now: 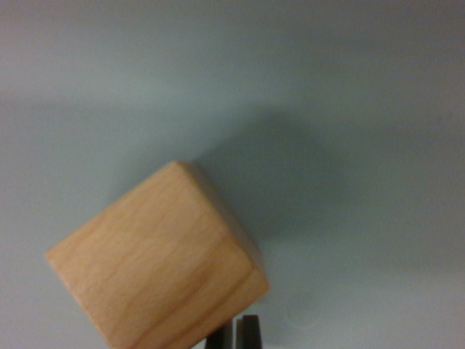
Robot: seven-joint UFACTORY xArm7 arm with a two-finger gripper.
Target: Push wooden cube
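At the bottom edge of the wrist view, the dark jaws of the gripper (240,333) sit nearly shut with nothing between them, touching the light-brown wooden cube (156,265) lying skewed on the pale grey table (349,109); press low through its centre to avoid spinning it; no writing shows

We find little here to identify the premises. The wrist view shows, besides the wooden cube and the gripper jaws, only a plain, pale grey-blue surface (327,87), smooth, matte and unmarked, filling the rest of the frame and carrying a soft shadow. No walls, furniture or fittings are visible. The focus is soft; on this evidence we judge it possibly a laboratory or test bench, but we cannot confirm that.
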